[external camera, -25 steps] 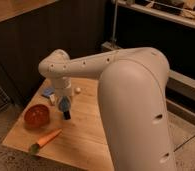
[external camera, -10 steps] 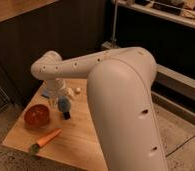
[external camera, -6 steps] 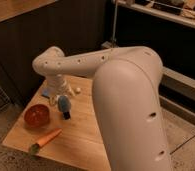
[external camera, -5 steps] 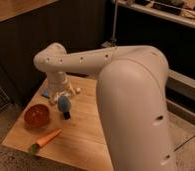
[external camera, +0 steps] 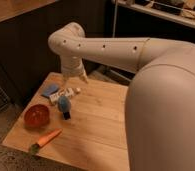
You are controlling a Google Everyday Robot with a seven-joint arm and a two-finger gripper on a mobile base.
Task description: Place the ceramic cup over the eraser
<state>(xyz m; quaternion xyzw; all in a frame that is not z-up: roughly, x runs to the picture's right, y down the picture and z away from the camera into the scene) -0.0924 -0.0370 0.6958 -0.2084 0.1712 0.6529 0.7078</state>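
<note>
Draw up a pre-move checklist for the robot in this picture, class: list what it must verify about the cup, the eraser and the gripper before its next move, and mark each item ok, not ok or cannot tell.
1. Ceramic cup sits on top of the eraser: ok, the cup rests over the dark block.
2. Cup fully covers the eraser: not ok, the block's lower part shows below it.
3. Gripper is clear of the cup: ok, it hangs above and behind, apart from it.
4. Fingers open or shut: cannot tell.
5. Orange bowl and carrot stand apart from the stack: ok.
6. Stack stays on the table, away from its edges: ok.
</note>
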